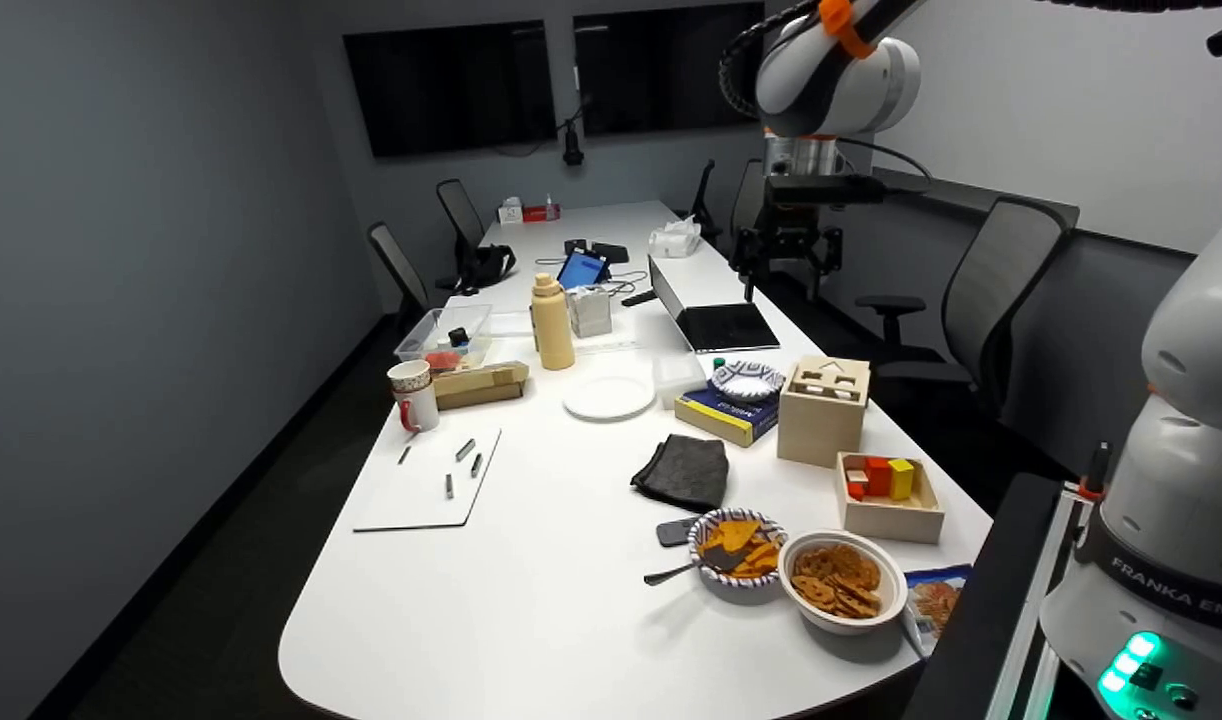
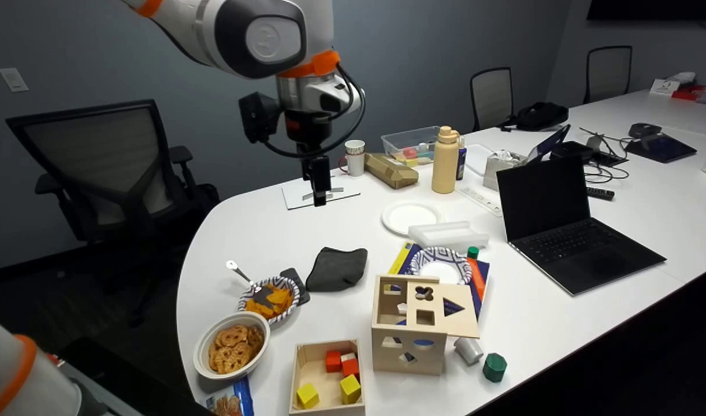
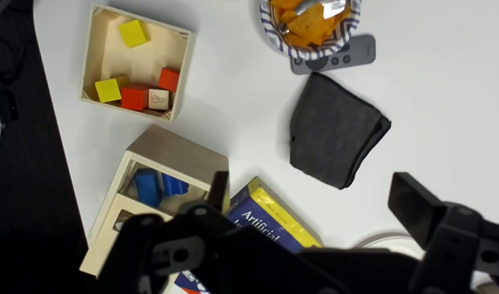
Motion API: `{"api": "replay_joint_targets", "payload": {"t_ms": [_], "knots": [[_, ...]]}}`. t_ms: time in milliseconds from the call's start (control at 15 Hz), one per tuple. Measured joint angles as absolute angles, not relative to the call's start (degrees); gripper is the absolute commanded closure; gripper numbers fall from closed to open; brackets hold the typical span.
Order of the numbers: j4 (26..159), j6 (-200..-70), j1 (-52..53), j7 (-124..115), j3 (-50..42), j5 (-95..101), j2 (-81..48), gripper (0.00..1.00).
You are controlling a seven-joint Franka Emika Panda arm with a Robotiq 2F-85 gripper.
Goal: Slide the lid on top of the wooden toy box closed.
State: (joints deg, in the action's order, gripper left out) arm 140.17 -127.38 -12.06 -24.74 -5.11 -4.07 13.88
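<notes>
The wooden toy box (image 2: pixel 428 361) stands upright on the table; it also shows in an exterior view (image 1: pixel 816 432) and in the wrist view (image 3: pixel 180 151). Its lid (image 2: pixel 458 325), a pale panel with shaped holes, is slid partway off and overhangs the laptop side. The lid also shows in the wrist view (image 3: pixel 106 228), partly hidden by my gripper. Blue blocks (image 3: pixel 147 185) show inside the uncovered part. My gripper (image 3: pixel 315 196) is open and empty, high above the table, touching nothing. It shows in both exterior views (image 1: pixel 781 283) (image 2: pixel 319 199).
A low wooden tray (image 2: pixel 298 375) with red and yellow blocks stands near the box. A book (image 3: pixel 270 220) with a paper bowl (image 2: pixel 439 271) lies beside it. A grey cup (image 2: pixel 468 350) and green block (image 2: pixel 495 367) lie under the lid's overhang. A dark cloth (image 3: pixel 335 130) and laptop (image 2: pixel 584 254) are nearby.
</notes>
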Motion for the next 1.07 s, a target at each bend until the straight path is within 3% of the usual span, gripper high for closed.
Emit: {"api": "replay_joint_targets", "payload": {"t_ms": [1067], "knots": [[128.99, -131.98, -14.33, -62.06, -15.77, 1.33, -8.01, 0.0]]}}
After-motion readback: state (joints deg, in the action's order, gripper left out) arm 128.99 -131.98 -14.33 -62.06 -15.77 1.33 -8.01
